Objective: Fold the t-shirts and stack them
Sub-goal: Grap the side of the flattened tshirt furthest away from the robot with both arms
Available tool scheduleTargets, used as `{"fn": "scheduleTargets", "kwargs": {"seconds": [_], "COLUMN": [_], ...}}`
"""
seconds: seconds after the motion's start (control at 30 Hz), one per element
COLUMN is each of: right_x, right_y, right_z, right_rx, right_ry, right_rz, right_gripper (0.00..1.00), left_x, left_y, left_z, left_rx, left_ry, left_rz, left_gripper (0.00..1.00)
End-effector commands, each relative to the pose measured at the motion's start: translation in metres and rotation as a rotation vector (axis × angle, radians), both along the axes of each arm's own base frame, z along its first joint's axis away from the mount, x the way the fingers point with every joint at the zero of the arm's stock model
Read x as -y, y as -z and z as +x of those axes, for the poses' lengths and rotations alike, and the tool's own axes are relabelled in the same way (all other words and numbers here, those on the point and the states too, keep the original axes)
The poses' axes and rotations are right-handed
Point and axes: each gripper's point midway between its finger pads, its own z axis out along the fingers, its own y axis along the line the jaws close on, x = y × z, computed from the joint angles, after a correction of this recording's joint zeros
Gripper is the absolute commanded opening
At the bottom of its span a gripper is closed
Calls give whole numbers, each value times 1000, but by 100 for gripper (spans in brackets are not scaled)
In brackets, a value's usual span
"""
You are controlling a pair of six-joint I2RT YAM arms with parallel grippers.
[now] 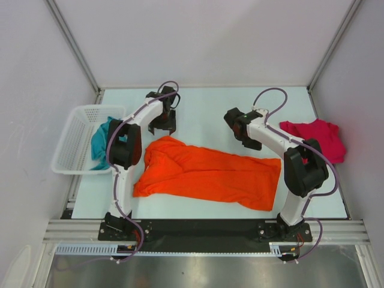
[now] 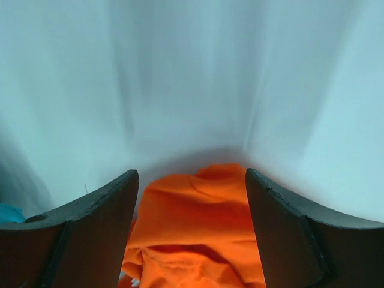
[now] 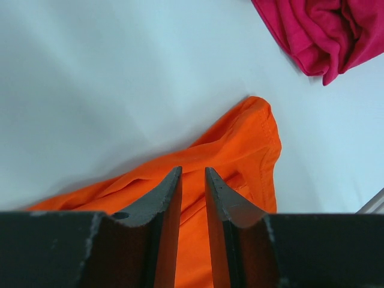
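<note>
Left hand [image 1: 162, 128] hangs with its fingers wide apart, nothing in them, over the upper-left end of the orange t-shirt [image 1: 210, 171]. Right hand [image 1: 249, 143] has its fingers nearly together with just a thin slit, nothing pinched, by the shirt's top edge. The shirt sprawls across frame centre, with bare surface [image 1: 204, 105] above both hands. Crimson t-shirt [image 1: 315, 137] is bunched at the right edge, and the teal t-shirt [image 1: 99, 147] is in the white basket [image 1: 69, 141] at the left edge.

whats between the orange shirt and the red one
Bare table, seen in the right wrist view; the orange shirt and red shirt lie apart.
</note>
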Motion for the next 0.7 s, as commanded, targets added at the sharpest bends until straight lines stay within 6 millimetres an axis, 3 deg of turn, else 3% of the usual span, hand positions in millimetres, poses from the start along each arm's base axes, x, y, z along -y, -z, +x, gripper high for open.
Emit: {"fn": "scheduleTargets", "kwargs": {"seconds": [0.0,0.2,0.37,0.5,0.6,0.67], "right_x": [4,11,12,13,17,18], "right_y": [-18,-21,-16,-16,-17,-15], "right_z": [0,-7,-10,-13,-17,-18], "right_rx": [45,51,40,40,41,39], "right_ry": [0,6,12,14,17,19], "right_rz": [7,-2,3,12,0,-1], "right_gripper": [27,28,27,27,27,27], "left_x": [2,8,17,15,20,24], "left_y": [-5,2,-7,12,17,15], "left_z": [16,10,2,-9,-17,-20], "left_rx": [31,12,26,-27,-34,-27], "left_ry": [13,20,43,46,51,58], "left_rz": [-2,-26,-38,-35,-59,-72], "left_gripper": [77,77,76,75,72,65]}}
